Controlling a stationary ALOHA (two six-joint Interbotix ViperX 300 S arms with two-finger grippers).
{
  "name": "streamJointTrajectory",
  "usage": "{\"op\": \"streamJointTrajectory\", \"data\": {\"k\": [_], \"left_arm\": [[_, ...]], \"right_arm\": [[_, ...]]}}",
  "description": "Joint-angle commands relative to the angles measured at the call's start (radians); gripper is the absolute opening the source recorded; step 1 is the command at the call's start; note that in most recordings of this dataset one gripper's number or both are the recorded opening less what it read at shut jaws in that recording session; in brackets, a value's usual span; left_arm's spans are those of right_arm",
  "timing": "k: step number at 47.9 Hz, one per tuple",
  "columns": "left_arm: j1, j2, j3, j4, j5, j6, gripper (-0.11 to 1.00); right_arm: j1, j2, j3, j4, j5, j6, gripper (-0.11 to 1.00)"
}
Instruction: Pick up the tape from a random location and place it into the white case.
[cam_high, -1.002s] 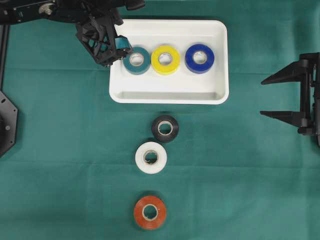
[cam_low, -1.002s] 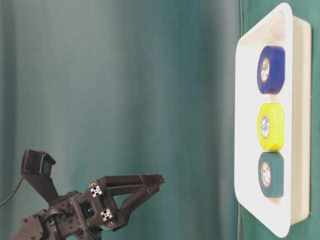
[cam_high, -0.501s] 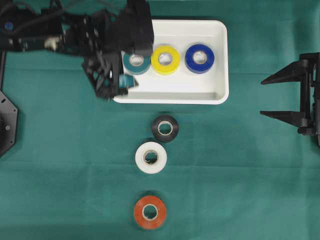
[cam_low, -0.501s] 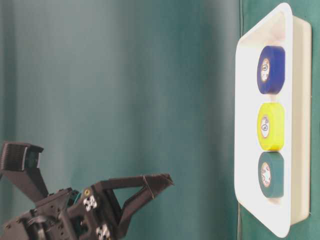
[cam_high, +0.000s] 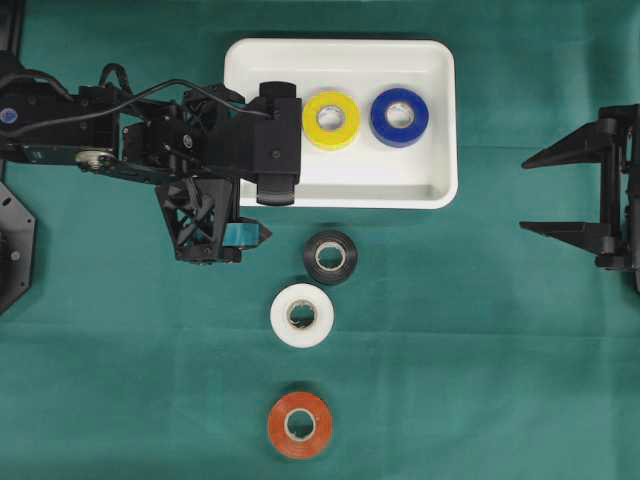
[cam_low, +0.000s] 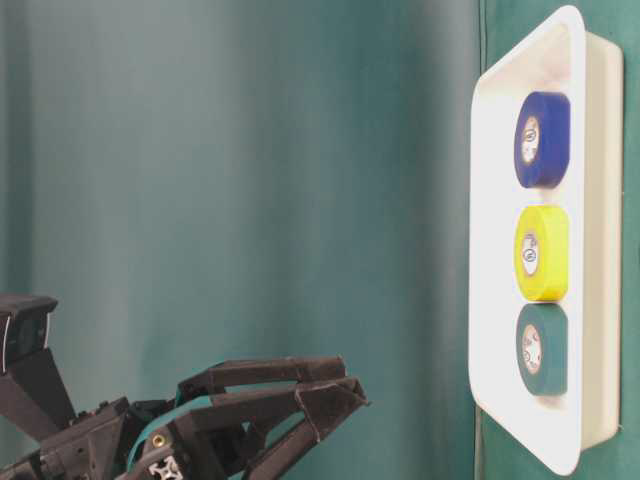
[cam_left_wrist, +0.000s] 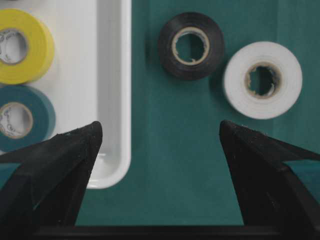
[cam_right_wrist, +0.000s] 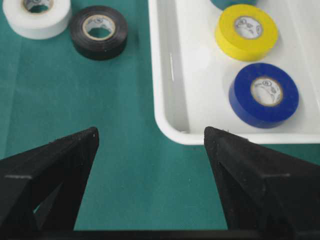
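White plastic, shallow and round-cornered, the white case (cam_high: 440, 120) already holds three rolls: a blue one (cam_high: 399, 117), a yellow one (cam_high: 331, 119) and a teal one (cam_left_wrist: 20, 117), the last hidden under my arm in the overhead view but clear in the left wrist view. On the green cloth (cam_high: 480, 350) three rolls lie in a line below the tray: the glossy black tape roll (cam_high: 330, 257) nearest it, then a white roll (cam_high: 302, 315), then an orange roll (cam_high: 299, 424) well apart at the bottom.

I judge I am between placements, lining up for the next pick. My left gripper (cam_high: 238, 236) hangs empty with its jaws spread wide, just outside the tray's lower left corner. The black roll lies near it, off to its right in the overhead view, ahead of the jaws and not yet between them in the wrist view.

Next I would carry the gripper over that roll, straddle its rim, descend and close. The white roll sits close beside it, so a finger could nudge it.

My right gripper (cam_high: 560, 195) is parked at the far right, jaws apart, holding nothing.
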Motion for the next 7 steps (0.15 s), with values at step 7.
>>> {"op": "streamJointTrajectory", "data": {"k": [7], "left_arm": [[-0.003, -0.040, -0.003, 0.000, -0.011, -0.002, 0.94]], "right_arm": [[0.002, 0.005, -0.029, 0.002, -0.005, 0.002, 0.84]]}}
